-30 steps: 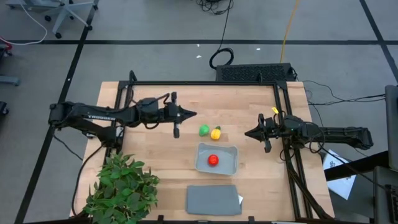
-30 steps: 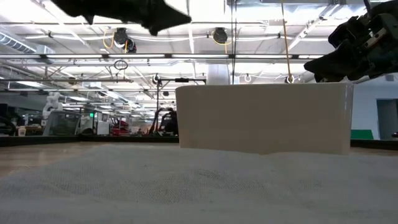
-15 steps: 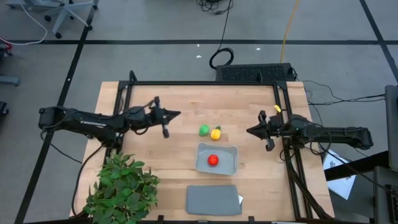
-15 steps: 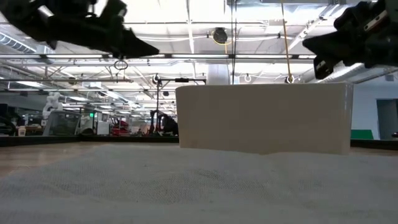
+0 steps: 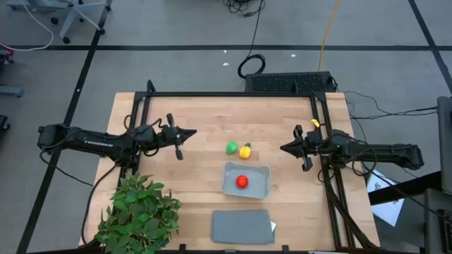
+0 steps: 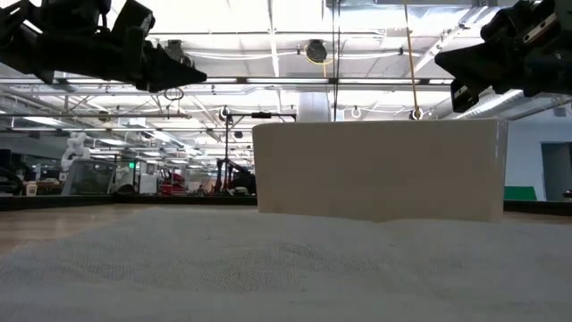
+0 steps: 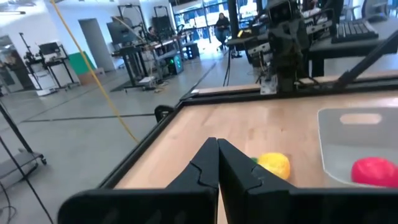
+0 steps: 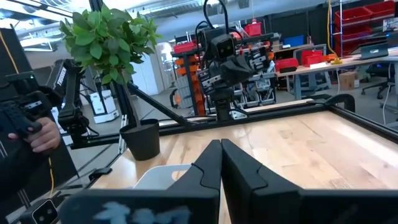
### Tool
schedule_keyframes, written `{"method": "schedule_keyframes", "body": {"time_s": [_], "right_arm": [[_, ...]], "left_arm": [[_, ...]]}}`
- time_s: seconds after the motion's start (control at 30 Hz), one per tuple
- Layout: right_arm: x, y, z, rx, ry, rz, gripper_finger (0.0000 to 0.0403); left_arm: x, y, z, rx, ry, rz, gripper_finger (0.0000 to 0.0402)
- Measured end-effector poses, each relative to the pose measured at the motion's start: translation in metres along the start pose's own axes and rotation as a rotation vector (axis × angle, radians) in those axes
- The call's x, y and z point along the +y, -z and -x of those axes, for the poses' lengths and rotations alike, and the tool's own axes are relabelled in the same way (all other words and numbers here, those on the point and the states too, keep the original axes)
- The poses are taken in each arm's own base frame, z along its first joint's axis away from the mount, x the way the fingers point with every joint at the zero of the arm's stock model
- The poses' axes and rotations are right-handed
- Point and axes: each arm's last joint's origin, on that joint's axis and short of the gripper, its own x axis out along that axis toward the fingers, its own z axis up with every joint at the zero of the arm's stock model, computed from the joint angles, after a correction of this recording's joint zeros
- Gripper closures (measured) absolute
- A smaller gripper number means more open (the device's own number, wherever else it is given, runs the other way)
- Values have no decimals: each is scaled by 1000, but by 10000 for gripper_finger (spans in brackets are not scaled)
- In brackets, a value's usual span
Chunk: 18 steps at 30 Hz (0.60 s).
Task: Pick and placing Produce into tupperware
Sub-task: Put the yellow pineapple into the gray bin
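Observation:
The red round produce point(image 5: 241, 181) lies inside the pale grey-blue tupperware point(image 5: 258, 185) at the table's middle; it also shows in the left wrist view point(image 7: 374, 171). The green produce point(image 5: 231, 148) and the yellow produce point(image 5: 245, 150) rest on the wood next to each other, just beyond the tupperware. My left gripper point(image 5: 193, 132) is shut and empty, above the table to the left of them. My right gripper point(image 5: 282, 149) is shut and empty, to their right.
A flat darker grey cloth point(image 5: 242, 226) lies near the front edge. A leafy green plant point(image 5: 138, 212) stands at the front left corner. A black frame point(image 5: 318, 99) runs along the table's far and side edges. Bare wood lies between the grippers.
My left gripper has drawn back toward the table's left edge, away from the green and yellow produce, staying shut. My right gripper has kept about where it was. The produce and the tupperware have not moved.

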Motion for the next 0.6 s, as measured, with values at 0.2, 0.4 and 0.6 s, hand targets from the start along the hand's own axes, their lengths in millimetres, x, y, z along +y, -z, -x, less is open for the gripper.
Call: {"method": "schedule_keyframes", "body": {"time_s": [0.2,0.4,0.6], "right_arm": [[0,0,0,-1,0,0,403],[1,-4,0,-37,-5,8,403],[1,-5,0,-47,-5,44,403]], "left_arm": [[0,1,0,3,1,-39,401],[0,1,0,1,1,-38,399],[0,1,0,1,1,-8,385]]}}
